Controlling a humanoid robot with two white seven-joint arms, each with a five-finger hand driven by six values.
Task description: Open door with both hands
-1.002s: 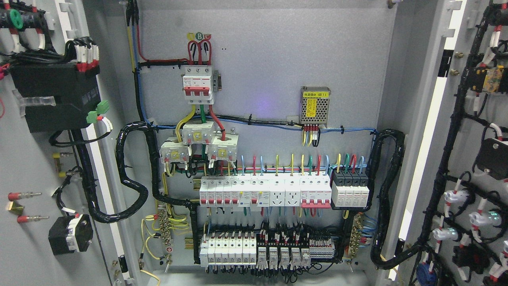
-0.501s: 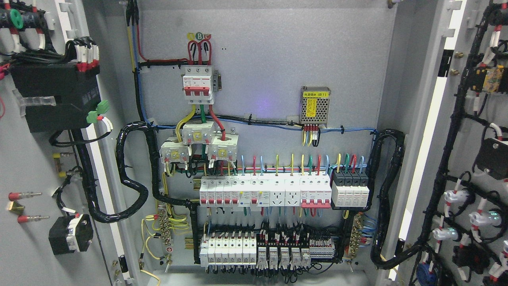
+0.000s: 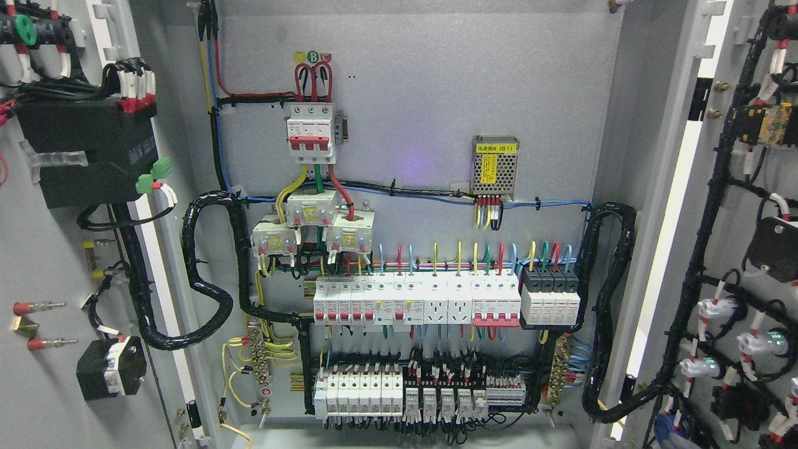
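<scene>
Both doors, the left door (image 3: 50, 249) at nine o'clock and the right door (image 3: 748, 249) at three, were swung wide, exposing the breakers (image 3: 414, 302); no robot hand was seen.

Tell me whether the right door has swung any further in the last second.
No. The right door sits the same against the cabinet's fixed power supply.

The round markers (image 3: 313, 57) above the red-handled breaker (image 3: 310, 133) show "B"; other print is unreadable.
</scene>
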